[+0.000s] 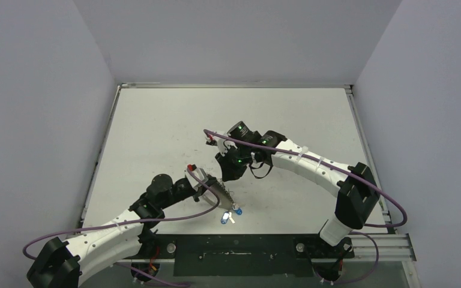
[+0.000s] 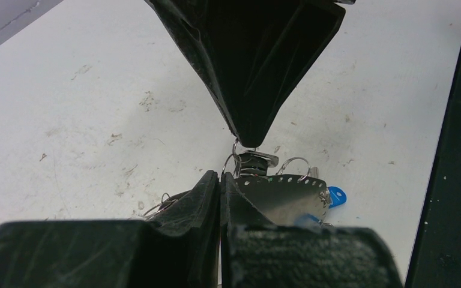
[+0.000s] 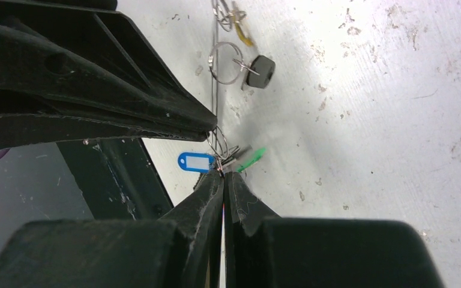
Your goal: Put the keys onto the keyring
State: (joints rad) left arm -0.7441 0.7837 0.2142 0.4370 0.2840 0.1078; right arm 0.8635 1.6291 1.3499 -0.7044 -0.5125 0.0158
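Left gripper [image 2: 221, 180] clamps the keyring [image 3: 215, 102], right gripper [image 3: 223, 177] pinches a small ring near the green key [image 3: 251, 157]: threading seems underway, needing fine alignment.

Cool, diffuse overhead light is spread evenly across the white surface [image 1: 168, 138] in the top view. Only faint, soft-edged shadows are cast beneath the arms, and small green lamps [image 1: 238, 128] are seen glowing at the right wrist. In the left wrist view, the left fingers [image 2: 186, 210] are rendered as dark, blurred masses close to the lens, and a bright sheen is thrown off a perforated metal piece [image 2: 282, 201]. In the right wrist view, the right fingers [image 3: 246, 210] are likewise out of focus. The surface is washed out by glare towards the picture's upper right, and a green key [image 3: 251, 159] is smeared by blur beside a soft grey shadow.
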